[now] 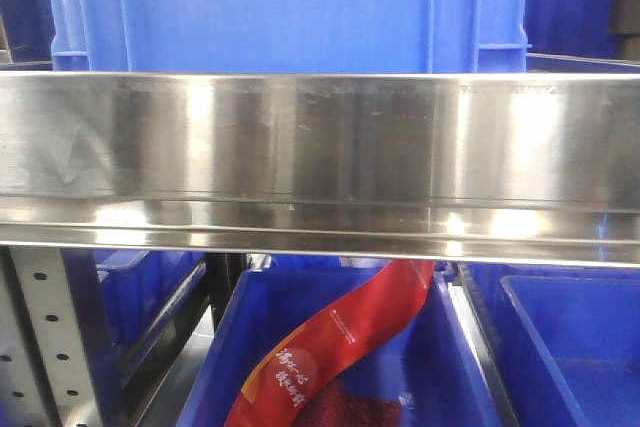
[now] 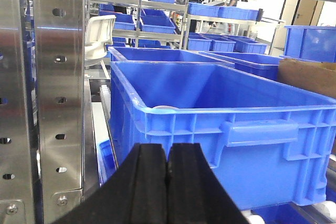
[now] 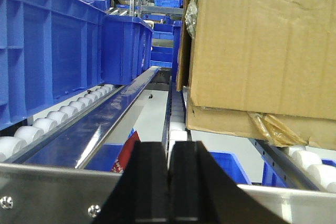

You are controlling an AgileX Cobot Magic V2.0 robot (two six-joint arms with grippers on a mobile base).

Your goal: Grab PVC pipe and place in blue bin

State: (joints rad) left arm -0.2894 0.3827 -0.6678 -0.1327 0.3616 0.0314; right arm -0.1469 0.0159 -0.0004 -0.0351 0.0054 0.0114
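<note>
Two hands show, the left hand [image 2: 168,169] and the right hand [image 3: 168,174], and each has its black fingers pressed together with nothing between them. Just ahead of the left hand stands a big blue bin [image 2: 231,124] on a roller shelf; a pale curved thing [image 2: 167,108] shows low inside it, which may be the pipe, though too little shows to tell. No pipe is plainly seen elsewhere, so how far the job has come cannot be judged. Ahead and to the right of the right hand sits a cardboard box [image 3: 257,45] on white rollers [image 3: 47,121]. The room is a warehouse of steel shelves [image 1: 320,162] stacked with blue bins; below, one bin holds a red packet [image 1: 340,342].
</note>
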